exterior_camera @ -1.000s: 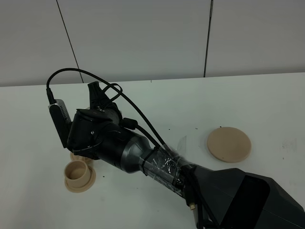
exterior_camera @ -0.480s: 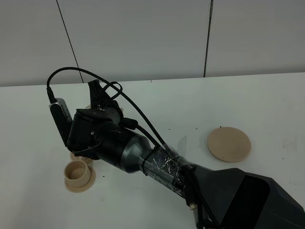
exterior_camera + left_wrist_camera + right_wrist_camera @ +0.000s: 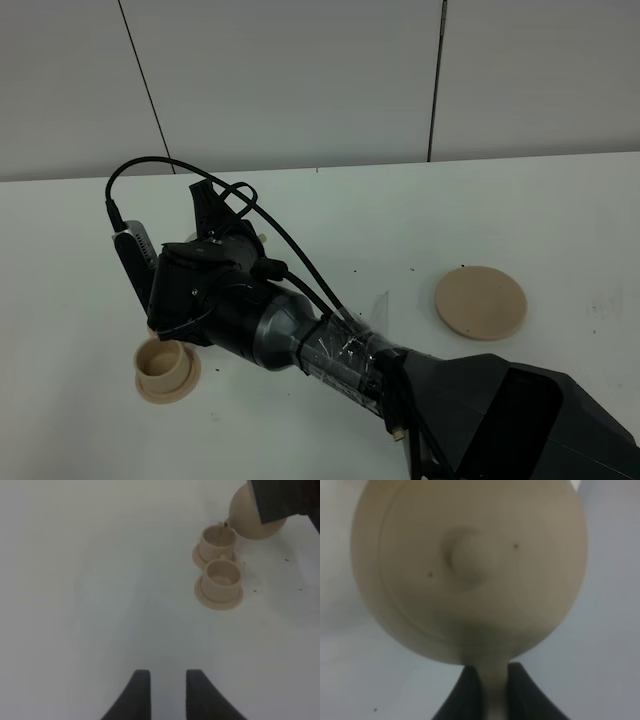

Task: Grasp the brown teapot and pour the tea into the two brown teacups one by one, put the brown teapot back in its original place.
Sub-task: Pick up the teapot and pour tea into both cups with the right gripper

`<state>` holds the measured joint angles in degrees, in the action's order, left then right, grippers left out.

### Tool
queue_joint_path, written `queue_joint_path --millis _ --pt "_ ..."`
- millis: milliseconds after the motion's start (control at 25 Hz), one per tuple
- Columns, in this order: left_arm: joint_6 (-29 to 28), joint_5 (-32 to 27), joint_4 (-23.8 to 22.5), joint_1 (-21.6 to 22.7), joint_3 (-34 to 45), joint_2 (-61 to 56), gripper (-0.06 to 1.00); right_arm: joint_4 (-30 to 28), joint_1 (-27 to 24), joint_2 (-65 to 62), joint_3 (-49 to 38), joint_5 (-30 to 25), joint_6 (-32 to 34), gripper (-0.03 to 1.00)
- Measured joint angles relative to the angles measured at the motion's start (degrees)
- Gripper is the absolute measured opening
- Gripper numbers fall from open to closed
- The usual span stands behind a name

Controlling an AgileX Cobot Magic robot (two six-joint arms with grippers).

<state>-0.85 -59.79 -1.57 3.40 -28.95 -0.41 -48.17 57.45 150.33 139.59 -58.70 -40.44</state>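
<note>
right gripper (image 3: pixel 492 690) clamps the teapot (image 3: pixel 470 570) handle; left gripper (image 3: pixel 167 695) hangs ajar, empty. hold the spout over the far cup (image 3: pixel 217 542), tilting slowly.

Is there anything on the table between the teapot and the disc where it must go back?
Nothing visible. The disc lies bare, and the table between it and the teapot, held in the right gripper, shows only that gripper's own arm.
</note>
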Motion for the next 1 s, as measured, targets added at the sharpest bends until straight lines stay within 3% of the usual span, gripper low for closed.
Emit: queue_joint_path --millis 520,1000 --pt "0.05 0.00 0.00 0.00 0.00 0.00 0.24 -2.67 0.00 0.11 -0.05 0.58 0.79 0.09" --pt "0.05 0.00 0.00 0.00 0.00 0.00 0.24 -3.65 0.24 0.11 -0.05 1.48 -3.30 0.09"
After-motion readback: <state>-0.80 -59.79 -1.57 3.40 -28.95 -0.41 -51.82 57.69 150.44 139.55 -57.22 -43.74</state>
